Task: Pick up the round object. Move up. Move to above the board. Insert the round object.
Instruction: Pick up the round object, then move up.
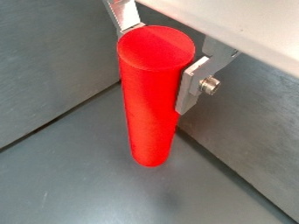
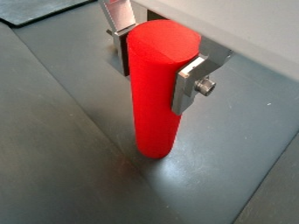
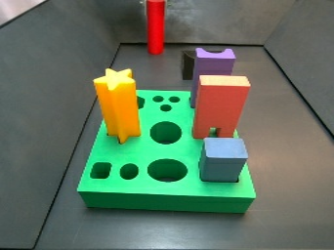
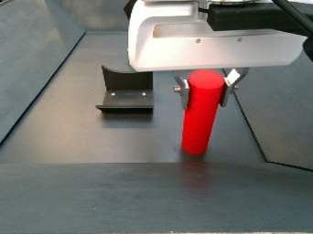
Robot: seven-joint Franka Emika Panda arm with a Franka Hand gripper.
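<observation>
You see the green board sitting on the dark surface. A yellow star peg stands in the board at the middle of the left edge. A salmon-red block stands in the board beside it, and a blue-grey block sits in front of that. A purple block stands in the board at the back right corner. Far behind the board, the round object stands upright. The gripper is at its top, mostly cut off.

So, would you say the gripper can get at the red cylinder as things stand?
Probably yes: the gripper already straddles the red cylinder near its top, a finger on each side, the cylinder between them.
</observation>
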